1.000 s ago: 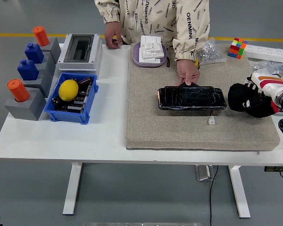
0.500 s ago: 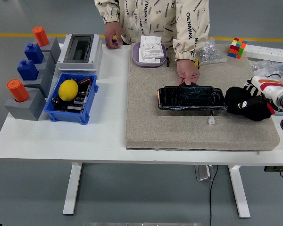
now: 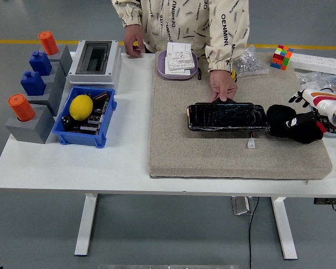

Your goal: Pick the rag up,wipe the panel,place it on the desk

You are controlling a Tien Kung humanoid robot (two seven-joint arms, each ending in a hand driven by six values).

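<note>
1. I see my right hand [image 3: 309, 120] entering from the right edge of the frame, mid height, over the grey mat [image 3: 235, 151].
2. Its fingers are open beside the black rag [image 3: 288, 123], no longer gripping it; the rag sits bunched on the mat at right of centre.
3. The rag's left side is just beside the right end of the black panel [image 3: 227, 117], maybe touching, I can't tell for sure.
4. The panel lies flat, long side left to right, in the middle of the mat, shiny and crinkled on top.
5. A small white connector [image 3: 251, 144] lies on the mat just below the panel's right end.
6. My left hand just shows at the bottom-left corner of the frame.
7. A person stands at the top centre; one hand [image 3: 223, 87] points fingers down at the panel's upper edge, touching it.
8. The person's other hand [image 3: 133, 43] rests on the white tabletop [image 3: 73, 168] near the top, just right of the grey electrical box [image 3: 95, 60].
9. A purple tray [image 3: 161, 66] with white parts is at the top of the mat, between the person's hands.
10. A blue bin [image 3: 84, 137] at left holds a yellow lemon [image 3: 81, 107] and dark bits.
11. Grey blocks [image 3: 29, 126] with orange and blue pegs are at the far left.
12. A colour cube [image 3: 281, 57] and a clear bag [image 3: 250, 61] sit upper right; a white power strip [image 3: 319, 63] is beyond them.
</note>
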